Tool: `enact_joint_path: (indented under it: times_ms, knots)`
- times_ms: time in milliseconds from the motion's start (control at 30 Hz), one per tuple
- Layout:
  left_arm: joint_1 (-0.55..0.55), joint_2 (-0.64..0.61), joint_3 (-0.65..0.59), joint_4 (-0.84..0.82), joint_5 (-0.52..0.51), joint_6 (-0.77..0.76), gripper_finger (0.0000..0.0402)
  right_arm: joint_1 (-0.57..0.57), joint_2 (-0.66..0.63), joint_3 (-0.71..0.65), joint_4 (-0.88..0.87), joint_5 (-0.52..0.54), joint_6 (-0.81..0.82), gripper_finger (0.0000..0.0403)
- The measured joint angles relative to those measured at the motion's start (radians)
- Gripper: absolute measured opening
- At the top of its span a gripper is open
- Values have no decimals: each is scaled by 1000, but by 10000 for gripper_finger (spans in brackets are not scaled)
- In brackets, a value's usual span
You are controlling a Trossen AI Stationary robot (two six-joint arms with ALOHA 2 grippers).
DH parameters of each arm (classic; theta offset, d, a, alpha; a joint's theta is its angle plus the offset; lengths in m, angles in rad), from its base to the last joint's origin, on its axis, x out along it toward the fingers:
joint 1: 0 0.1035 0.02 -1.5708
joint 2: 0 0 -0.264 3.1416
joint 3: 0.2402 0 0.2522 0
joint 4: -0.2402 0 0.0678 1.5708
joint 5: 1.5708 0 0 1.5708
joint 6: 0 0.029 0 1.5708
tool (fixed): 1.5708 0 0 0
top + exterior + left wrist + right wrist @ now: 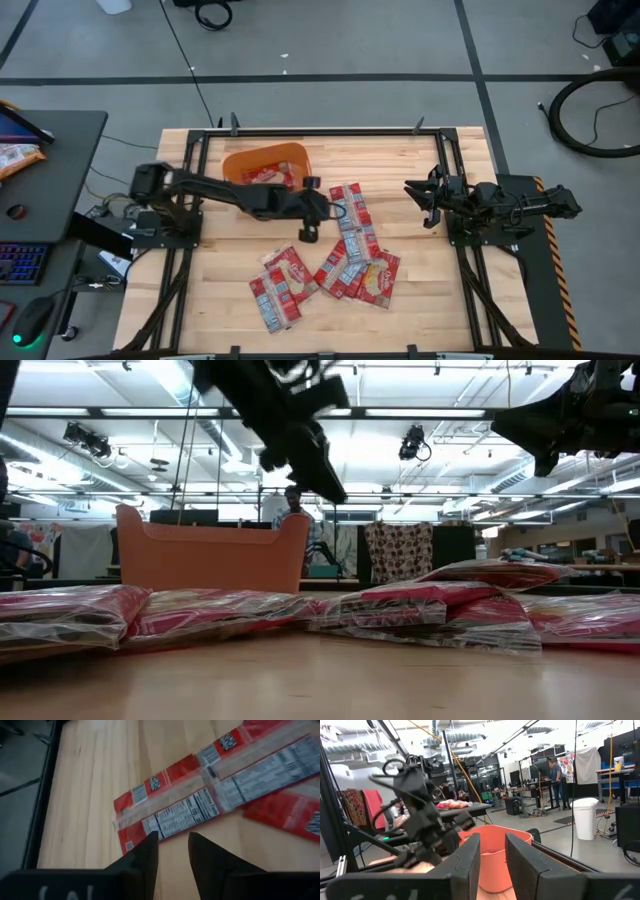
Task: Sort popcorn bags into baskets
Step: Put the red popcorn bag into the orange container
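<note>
Fingers of the left gripper (pixel 173 851) hang slightly parted above flat red plastic popcorn packets (pixel 352 215) beside the orange plastic tub (pixel 266 160); better to straddle one edge squarely. Right gripper (pixel 425 198) waits, parted.

Left arm stretched toward table centre, left gripper (pixel 311 211) fingers slightly apart, empty. Right arm folded at right edge, right gripper (pixel 418 203) raised, narrow gap, empty.
</note>
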Motion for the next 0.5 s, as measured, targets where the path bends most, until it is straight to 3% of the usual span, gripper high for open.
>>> enact_joint_path:
  times_ms: [233, 500]
  knots:
    - [-16, 149, 87, 5, 1, 118, 112, 0, 0, 0, 1, -1, 0, 95]
    - [-104, 171, 96, -10, 28, 256, 112, 0, 0, 0, 0, 0, 0, 95]
